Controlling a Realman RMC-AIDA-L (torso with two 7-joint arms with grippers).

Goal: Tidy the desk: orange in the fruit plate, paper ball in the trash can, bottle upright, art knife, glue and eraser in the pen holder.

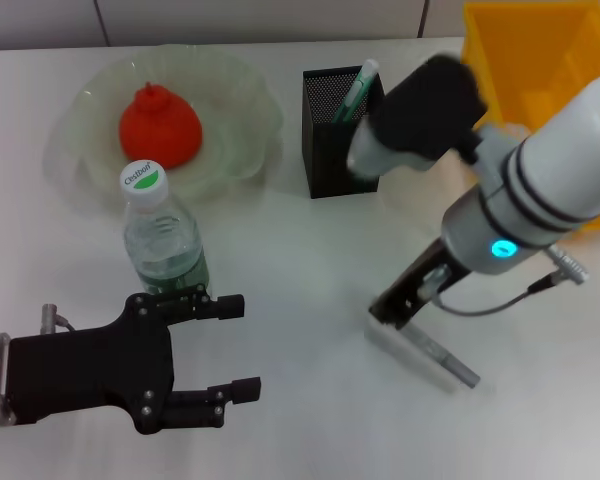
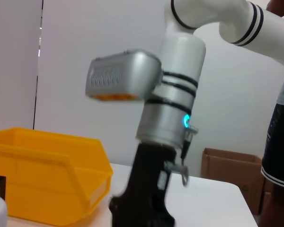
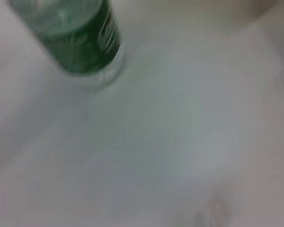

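Right gripper [image 1: 392,310] (fingers seemingly pinching) meets slim grey stiff art knife [image 1: 438,358]; light, take it mid-handle.

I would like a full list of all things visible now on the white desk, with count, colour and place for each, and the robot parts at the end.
Red-orange round orange: one, in the pale green scalloped fruit plate, far left.
Clear plastic water bottle with green label: one, upright, in front of the plate.
Black square mesh pen holder: one, centre back, with a green-and-white stick object inside.
Bright yellow rectangular trash can: one, far right corner.
Grey slim art knife: one, held in the right gripper, right of centre.
Left gripper: black, fingers open, beside the bottle.
Right gripper: black, lowered at the knife's end.
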